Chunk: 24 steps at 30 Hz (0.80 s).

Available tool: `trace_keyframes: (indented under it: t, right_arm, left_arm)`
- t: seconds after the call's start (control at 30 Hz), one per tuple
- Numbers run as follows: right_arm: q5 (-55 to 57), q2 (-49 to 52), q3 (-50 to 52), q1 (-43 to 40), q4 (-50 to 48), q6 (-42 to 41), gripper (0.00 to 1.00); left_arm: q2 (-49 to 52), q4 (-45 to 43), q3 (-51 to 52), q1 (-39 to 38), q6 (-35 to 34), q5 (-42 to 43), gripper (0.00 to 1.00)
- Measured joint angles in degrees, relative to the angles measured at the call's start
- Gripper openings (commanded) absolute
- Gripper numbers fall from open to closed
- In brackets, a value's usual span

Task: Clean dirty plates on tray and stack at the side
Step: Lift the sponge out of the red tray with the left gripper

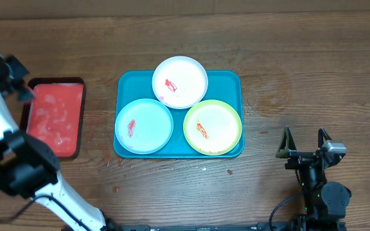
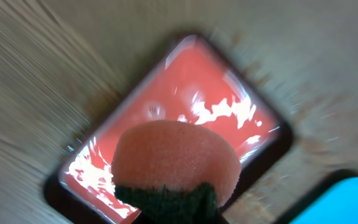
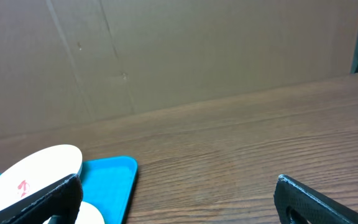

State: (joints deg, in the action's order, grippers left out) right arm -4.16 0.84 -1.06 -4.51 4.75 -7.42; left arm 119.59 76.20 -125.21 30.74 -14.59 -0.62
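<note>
Over red tray [image 1: 60, 122] | left pincer [image 1: 23, 92] clamps sponge [image 2: 176, 155] | right pincer [image 1: 305, 136] spread wide

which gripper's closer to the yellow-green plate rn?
Right. The right gripper sits just off the teal tray beside the yellow-green plate; the left gripper is over the red tray, on the teal tray's far side.

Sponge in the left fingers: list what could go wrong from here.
1. The sponge, above the wet red tray, may drip across the table on its way to the teal tray.
2. The white plate overhangs the teal tray's far rim; scrubbing could push it off, since the right fingers stand open, away from it.
</note>
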Motion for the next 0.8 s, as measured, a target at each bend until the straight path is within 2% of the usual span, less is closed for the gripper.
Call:
trace_keyframes:
  t: [0.2, 0.27, 0.33, 0.5, 0.63, 0.8]
  right_arm:
    - [0.0, 0.0, 0.0, 0.0, -0.04, 0.0, 1.0]
    - [0.0, 0.0, 0.0, 0.0, 0.0, 0.0, 1.0]
    - [0.0, 0.0, 0.0, 0.0, 0.0, 0.0, 1.0]
    - [0.0, 0.0, 0.0, 0.0, 0.0, 0.0, 1.0]
    - [0.02, 0.0, 0.0, 0.0, -0.02, 0.0, 1.0]
    - [0.0, 0.0, 0.0, 0.0, -0.02, 0.0, 1.0]
  left_arm:
    - [-10.14, -2.01, -0.35, -0.96, 0.0, -0.76, 0.04]
    - [-10.6, -8.44, 4.94, -1.6, 0.0, -1.62, 0.04]
    - [-8.37, -13.09, 10.32, -1.92, 0.0, -2.67, 0.04]
    - [3.08, -12.79, 17.77, -2.27, -1.44, -4.5, 0.04]
    - [3.13, -11.43, 16.57, -2.27, -2.23, -5.99, 0.04]
    - [-3.45, -11.93, 11.43, -3.41, -2.43, -10.14, 0.04]
